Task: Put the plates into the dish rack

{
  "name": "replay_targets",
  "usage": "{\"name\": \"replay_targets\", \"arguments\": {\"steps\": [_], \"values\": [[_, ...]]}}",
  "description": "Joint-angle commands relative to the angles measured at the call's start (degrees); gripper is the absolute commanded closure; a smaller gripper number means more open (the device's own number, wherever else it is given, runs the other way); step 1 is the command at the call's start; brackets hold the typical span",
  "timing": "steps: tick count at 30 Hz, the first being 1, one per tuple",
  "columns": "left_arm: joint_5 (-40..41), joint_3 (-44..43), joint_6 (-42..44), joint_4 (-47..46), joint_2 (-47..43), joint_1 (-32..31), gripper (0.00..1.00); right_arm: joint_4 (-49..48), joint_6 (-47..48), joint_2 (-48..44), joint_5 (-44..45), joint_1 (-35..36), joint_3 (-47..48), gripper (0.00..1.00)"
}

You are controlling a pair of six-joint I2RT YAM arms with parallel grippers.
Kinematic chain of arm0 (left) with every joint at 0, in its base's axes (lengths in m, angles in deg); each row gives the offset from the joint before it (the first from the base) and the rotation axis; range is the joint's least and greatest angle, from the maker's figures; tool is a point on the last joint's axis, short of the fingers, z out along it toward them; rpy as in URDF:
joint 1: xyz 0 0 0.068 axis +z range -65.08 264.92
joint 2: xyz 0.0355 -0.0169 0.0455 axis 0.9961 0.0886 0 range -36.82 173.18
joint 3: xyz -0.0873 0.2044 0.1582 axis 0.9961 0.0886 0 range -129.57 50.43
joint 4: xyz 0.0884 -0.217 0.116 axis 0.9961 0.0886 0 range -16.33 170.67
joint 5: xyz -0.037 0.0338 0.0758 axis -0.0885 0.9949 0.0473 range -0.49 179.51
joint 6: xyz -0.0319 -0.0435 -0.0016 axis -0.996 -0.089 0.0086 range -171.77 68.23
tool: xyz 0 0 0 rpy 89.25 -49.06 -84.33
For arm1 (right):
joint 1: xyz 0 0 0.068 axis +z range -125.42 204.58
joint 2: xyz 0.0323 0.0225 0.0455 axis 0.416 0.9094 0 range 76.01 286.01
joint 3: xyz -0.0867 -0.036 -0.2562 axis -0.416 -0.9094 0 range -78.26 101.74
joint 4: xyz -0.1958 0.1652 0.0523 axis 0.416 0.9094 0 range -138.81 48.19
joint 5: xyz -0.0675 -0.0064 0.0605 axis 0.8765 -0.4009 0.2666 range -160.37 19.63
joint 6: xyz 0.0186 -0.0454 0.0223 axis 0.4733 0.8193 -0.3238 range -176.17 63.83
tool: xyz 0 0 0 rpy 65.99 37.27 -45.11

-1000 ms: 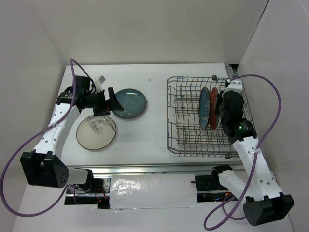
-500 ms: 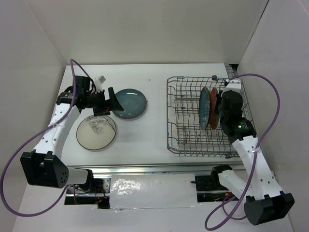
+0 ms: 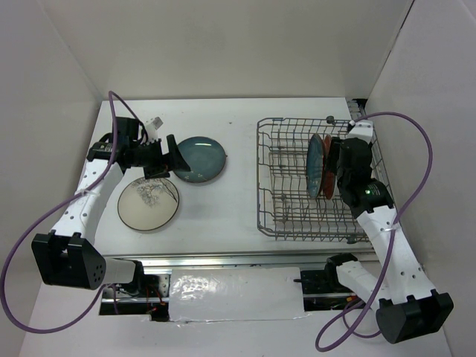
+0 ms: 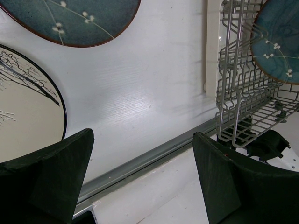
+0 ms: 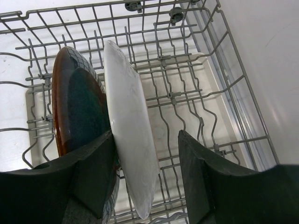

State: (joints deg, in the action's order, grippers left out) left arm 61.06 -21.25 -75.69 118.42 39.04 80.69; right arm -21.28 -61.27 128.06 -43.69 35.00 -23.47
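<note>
One teal plate (image 3: 201, 158) lies flat on the table with the cream branch plate (image 3: 149, 202) in front of it; both show in the left wrist view, teal (image 4: 70, 18) and cream (image 4: 23, 112). My left gripper (image 3: 169, 161) (image 4: 142, 135) hovers open and empty at the teal plate's left edge. The dish rack (image 3: 286, 216) holds the other teal plate (image 3: 315, 165) and the red plate (image 3: 328, 172) upright. My right gripper (image 3: 337, 175) (image 5: 145, 135) is open astride the red plate's white back (image 5: 133, 154); its left finger (image 5: 93, 172) is against the plate and the right finger stands apart.
The rack's tines and wire walls (image 5: 224, 60) surround my right gripper. The table's metal front rail (image 4: 140, 163) runs below my left gripper. White enclosure walls stand close on the left, back and right.
My right gripper has shifted very slightly to the left at the red plate. The left arm and the plates on the table have not moved.
</note>
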Motion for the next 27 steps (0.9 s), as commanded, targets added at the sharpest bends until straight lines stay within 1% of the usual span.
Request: {"name": "replay_targets", "arguments": {"steps": [1, 6, 8, 16, 17, 19, 27], "values": [[-1.52, 0.31, 1.25, -1.60, -0.89, 0.01, 0.01, -0.63, -0.43, -0.20, 3.03, 0.40, 2.52, 0.38], [-1.87, 0.49, 1.25, -1.77, -0.97, -0.08, 0.01, -0.81, -0.52, -0.64, 3.12, 0.22, 2.52, 0.31], [-1.96, 0.75, 1.16, -1.77, -0.88, -0.08, 0.01, -0.90, -0.52, -0.81, 3.38, 0.39, 2.35, 0.26], [-1.79, 0.75, 1.25, -1.69, -1.06, 0.01, 0.01, -0.55, -1.13, -1.34, 3.74, 0.48, 2.70, 0.20], [-1.87, 0.84, 1.33, -1.77, -1.15, 0.01, 0.01, -0.55, -1.14, -1.51, 3.73, 0.48, 2.78, 0.17], [-1.79, 0.93, 1.33, -1.77, -1.23, 0.01, 0.01, -0.37, -1.22, -2.04, 3.82, 0.57, 2.96, 0.14], [-1.79, 1.10, 1.42, -1.77, -1.32, 0.01, 0.01, -0.11, -1.49, -3.18, 3.91, 0.57, 3.66, 0.12]]}}
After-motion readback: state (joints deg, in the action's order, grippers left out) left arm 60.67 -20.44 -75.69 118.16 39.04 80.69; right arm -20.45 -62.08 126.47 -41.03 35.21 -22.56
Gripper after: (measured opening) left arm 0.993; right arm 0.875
